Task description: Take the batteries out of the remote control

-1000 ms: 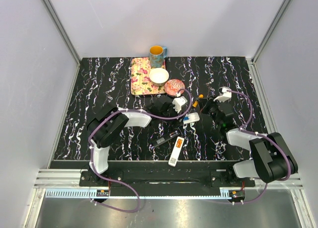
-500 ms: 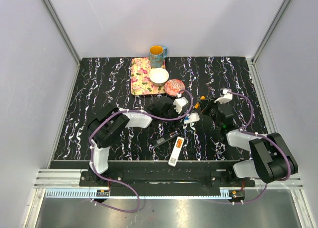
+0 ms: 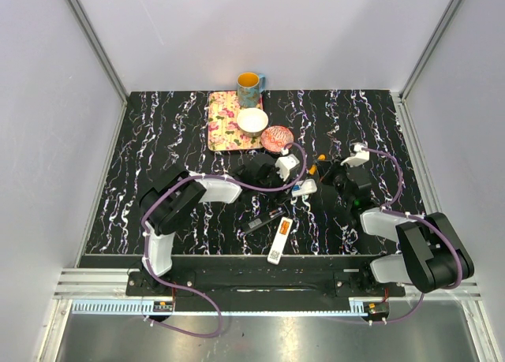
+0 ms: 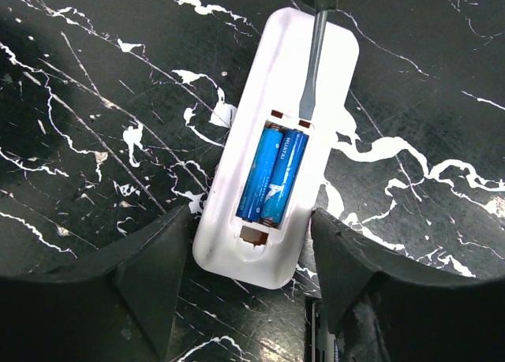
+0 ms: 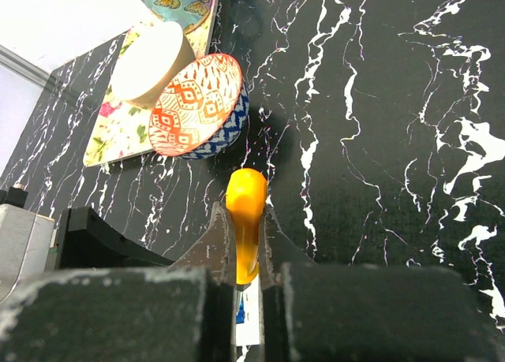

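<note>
Top view, I count two remotes: white remote [image 3: 303, 188] mid-table, second remote [image 3: 279, 240] nearer.

Left wrist: left gripper [image 4: 251, 255] open, straddling it; two blue batteries [image 4: 273, 176] inside.

Right wrist: right gripper [image 5: 243, 279] clamps one screwdriver [image 5: 245, 220].

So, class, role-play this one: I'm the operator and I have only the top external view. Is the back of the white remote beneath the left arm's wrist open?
Observer: Yes. The left wrist view shows the remote with its bay uncovered and two blue batteries lying side by side inside.
Operator: And what is the right arm holding?
Observer: The right gripper is shut on the orange handle of a screwdriver.
Operator: Where does its tip sit?
Observer: At the end of the bay farthest from the left wrist camera, right by the batteries' ends.
</note>
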Controlling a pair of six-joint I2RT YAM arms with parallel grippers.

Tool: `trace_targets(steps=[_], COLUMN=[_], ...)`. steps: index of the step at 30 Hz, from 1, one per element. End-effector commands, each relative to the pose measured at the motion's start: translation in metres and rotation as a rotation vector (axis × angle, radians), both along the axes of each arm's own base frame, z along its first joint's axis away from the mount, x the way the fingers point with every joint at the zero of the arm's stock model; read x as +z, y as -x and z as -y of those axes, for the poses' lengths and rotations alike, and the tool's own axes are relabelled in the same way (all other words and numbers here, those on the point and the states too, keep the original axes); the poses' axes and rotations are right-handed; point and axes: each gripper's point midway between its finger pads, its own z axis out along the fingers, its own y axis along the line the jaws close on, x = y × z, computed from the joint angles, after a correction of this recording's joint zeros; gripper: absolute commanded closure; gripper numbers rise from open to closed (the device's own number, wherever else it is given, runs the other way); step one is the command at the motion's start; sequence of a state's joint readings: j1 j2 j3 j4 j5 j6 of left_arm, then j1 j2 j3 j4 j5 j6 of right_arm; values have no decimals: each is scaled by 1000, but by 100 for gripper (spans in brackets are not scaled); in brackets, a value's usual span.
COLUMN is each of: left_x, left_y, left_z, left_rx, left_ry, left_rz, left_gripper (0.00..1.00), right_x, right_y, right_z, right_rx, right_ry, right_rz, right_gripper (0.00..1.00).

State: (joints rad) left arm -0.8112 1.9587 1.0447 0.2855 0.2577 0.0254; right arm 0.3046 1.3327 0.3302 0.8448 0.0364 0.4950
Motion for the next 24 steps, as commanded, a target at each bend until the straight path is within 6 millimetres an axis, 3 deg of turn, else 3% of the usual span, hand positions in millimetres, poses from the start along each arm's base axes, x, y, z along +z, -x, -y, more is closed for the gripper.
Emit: trace_targets(steps=[1,19,24], left_x=[-33,-29,-30], left_y=[31,44,45], left_z=[-7,-9,-6], left_rx=[-38,-2,-3], left_ry=[-65,-78,-89], left_rz=[-116,-136,-137], left_gripper=[36,56,57], right_x=[20,21,17], right_y=[-4,-2,-3], right_z=[-4,-10,-11], right_rx=[17,60,69], right_ry=[-22,-2,8], right_rz=[72,95,95], right_gripper=[100,100,100])
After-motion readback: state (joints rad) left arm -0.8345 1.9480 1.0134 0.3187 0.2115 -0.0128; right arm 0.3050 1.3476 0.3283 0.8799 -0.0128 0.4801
